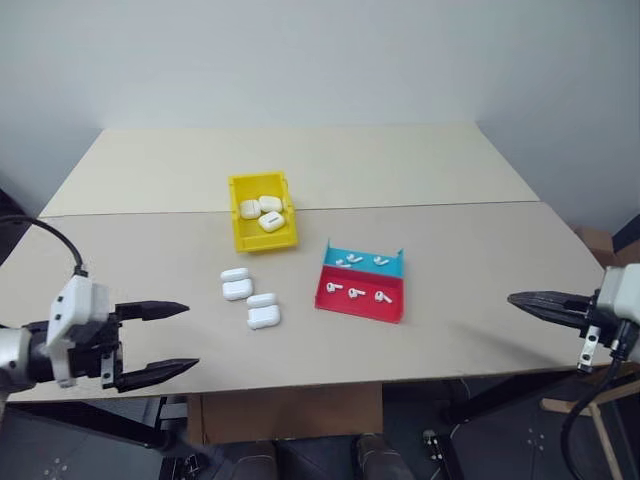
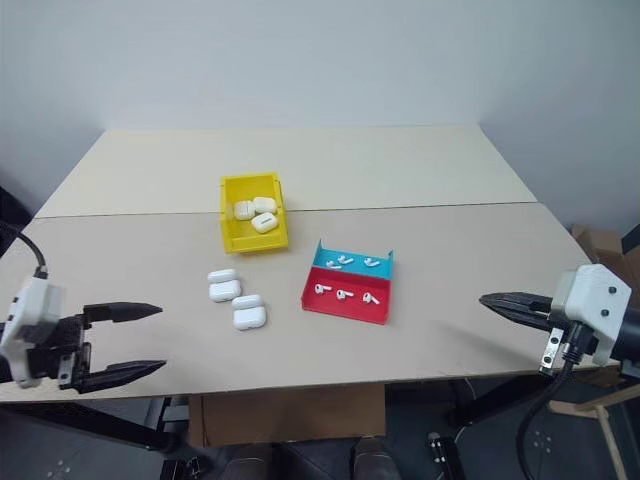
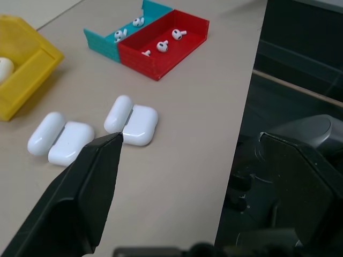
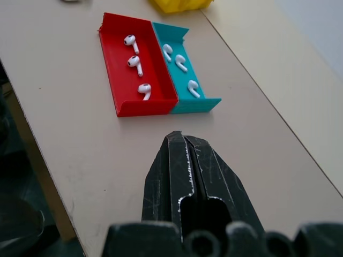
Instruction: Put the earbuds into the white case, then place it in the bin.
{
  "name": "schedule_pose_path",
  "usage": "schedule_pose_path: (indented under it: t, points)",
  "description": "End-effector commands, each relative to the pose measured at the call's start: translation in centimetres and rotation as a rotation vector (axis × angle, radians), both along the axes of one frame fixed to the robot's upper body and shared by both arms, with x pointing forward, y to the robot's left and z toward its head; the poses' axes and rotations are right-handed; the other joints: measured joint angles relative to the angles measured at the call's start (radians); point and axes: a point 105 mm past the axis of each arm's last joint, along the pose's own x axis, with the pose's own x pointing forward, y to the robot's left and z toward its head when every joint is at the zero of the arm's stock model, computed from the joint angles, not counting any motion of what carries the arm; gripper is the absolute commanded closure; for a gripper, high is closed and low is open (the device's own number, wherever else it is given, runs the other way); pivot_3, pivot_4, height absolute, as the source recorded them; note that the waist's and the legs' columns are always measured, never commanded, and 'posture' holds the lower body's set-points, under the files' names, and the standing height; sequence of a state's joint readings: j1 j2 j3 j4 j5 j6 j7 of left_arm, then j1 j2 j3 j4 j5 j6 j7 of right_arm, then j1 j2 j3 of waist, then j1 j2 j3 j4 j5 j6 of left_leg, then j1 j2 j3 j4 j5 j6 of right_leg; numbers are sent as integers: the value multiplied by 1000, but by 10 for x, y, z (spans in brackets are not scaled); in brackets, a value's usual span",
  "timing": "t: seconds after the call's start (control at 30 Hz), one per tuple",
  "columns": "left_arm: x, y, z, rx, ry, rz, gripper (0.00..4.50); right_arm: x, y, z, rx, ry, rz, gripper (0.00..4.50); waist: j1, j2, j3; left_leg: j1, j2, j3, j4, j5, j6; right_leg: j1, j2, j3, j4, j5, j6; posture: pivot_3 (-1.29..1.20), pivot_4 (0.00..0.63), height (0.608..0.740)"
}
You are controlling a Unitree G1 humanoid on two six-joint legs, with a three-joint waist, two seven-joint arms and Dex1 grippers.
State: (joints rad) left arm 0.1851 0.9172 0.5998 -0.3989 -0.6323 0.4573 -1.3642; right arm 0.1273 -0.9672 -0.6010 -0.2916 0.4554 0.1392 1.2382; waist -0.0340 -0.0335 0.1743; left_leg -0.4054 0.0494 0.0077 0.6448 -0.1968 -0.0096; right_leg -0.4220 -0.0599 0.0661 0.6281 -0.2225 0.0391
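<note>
Two white cases lie open on the table, one (image 1: 237, 284) closer to the yellow bin and one (image 1: 263, 311) nearer the front edge. The earbuds (image 1: 356, 292) rest in a red and teal tray (image 1: 358, 312), three in the red half and three in the teal half (image 4: 181, 62). The bin (image 1: 260, 239) holds three closed white cases. My left gripper (image 1: 191, 337) hovers open and empty over the front left of the table, left of the cases. My right gripper (image 1: 514, 298) is shut and empty at the front right, pointing toward the tray.
The beige table (image 1: 450, 250) is two tops joined by a seam (image 1: 420, 205) that runs under the bin. Its front edge runs just below both grippers, with dark floor and a cardboard box (image 1: 285, 412) beneath.
</note>
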Motion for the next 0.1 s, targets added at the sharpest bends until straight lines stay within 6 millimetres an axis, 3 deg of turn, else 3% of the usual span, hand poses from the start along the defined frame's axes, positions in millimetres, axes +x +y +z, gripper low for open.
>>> schedule_pose_path:
  t: [0.03, 0.1]
  points:
    - [-3, -5, 12, 3, -66, -5, 73, 2, 0, 10, -28, -43, 33, 4500, 0, 0, 0, 0, 0, 0, 0, 0, 0, 0, 0, 0, 0, 0, 0, 0, 150, 740]
    - [-3, -6, 13, -5, -62, -3, 73, 5, 1, 11, -30, -46, 40, 4500, -1, 0, 0, 0, 0, 0, 0, 0, 0, 0, 0, 0, 0, 0, 0, 0, 150, 740]
